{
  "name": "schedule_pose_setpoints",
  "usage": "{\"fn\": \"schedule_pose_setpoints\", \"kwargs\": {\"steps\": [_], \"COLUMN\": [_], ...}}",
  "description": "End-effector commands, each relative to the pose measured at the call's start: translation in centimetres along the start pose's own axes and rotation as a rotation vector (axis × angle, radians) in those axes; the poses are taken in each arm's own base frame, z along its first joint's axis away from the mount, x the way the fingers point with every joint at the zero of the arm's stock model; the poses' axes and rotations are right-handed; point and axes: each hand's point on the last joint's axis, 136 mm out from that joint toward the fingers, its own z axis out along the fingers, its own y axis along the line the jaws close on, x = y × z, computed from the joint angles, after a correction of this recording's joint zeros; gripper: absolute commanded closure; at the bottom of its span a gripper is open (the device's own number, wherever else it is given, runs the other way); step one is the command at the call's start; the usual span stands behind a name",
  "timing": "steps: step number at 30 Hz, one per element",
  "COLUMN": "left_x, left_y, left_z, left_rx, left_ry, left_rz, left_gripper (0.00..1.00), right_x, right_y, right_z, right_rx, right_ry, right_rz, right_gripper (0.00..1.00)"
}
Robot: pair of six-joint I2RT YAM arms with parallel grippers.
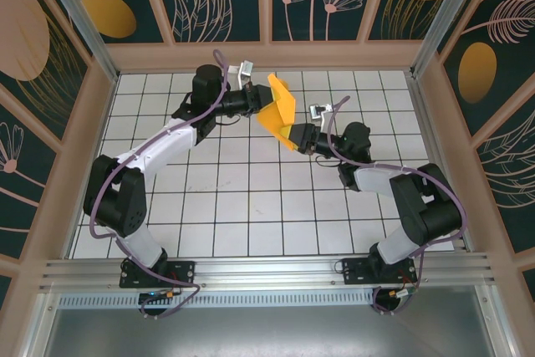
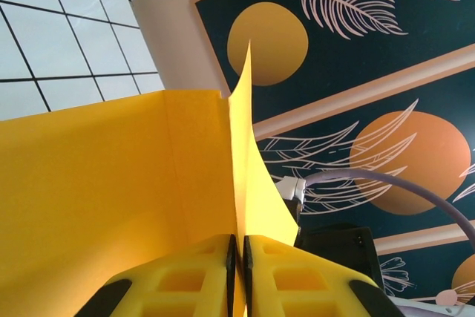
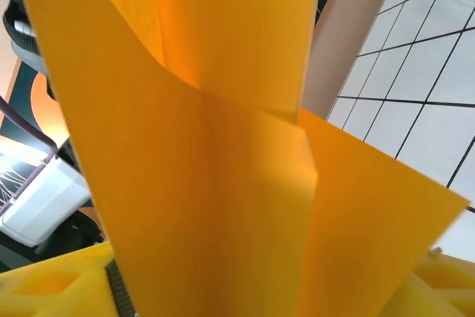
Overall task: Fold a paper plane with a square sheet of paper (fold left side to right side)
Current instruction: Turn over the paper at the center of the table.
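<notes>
Two arms meet over the far-middle of the white grid table (image 1: 251, 206), w/ the paper sheet (image 1: 280, 110) held up between them, clear of the tabletop. In top view the sheet is orange-yellow, bent into a rough V or trough, w/ one flap standing up toward the back wall.

Left gripper (image 1: 262, 108) comes in from the sheet's left side and the right gripper (image 1: 292, 133) from its lower right. The two tips are close together but not touching.

Left wrist view: left gripper (image 2: 237, 246) is pinched narrow on the paper. The yellow fingers (image 2: 185, 280) are nearly together, w/ a thin edge of the sheet (image 2: 111, 198) running up through the slit. One wide panel spreads to the left, and a second flap rises upright from the fold line to a sharp corner against the dark patterned wall (image 2: 356, 35). A purple cable (image 2: 386, 180) arcs behind on the right.

Right wrist view: right gripper (image 3: 252, 287) has its jaws standing wide, w/ one yellow finger (image 3: 44, 283) at bottom left and the other at the bottom right corner. The sheet (image 3: 208, 183) runs up between them, creased, in overlapping layers. Can't tell if either pad actually presses the paper. A white housing (image 3: 37, 198) sits behind at left, and grid tiles show at the upper right.
</notes>
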Motion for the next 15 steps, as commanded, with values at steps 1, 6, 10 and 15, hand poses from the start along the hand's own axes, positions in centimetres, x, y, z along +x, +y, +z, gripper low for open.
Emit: {"fn": "schedule_pose_setpoints", "kwargs": {"steps": [1,6,10,15], "left_x": [0.4,0.8,1.0,1.0], "left_y": [-1.6,-0.9,-0.4,0.9], "left_z": [-0.5,-0.5,-0.5,-0.9], "left_rx": [0.04,0.03,0.013,-0.069], "left_ry": [0.004,0.011,0.014,0.001], "left_rz": [0.036,0.03,0.034,0.066], "left_gripper": [0.84,0.84,0.78,0.66], "right_x": [-1.2,-1.6,-1.7,-1.6], "right_y": [2.0,2.2,1.9,0.8], "right_z": [0.2,-0.2,-0.4,-0.7], "right_rx": [-0.038,-0.024,0.001,0.062], "right_ry": [-0.024,-0.042,-0.05,-0.047], "right_rz": [-0.07,-0.078,-0.084,-0.091], "right_gripper": [0.32,0.47,0.58,0.69]}}
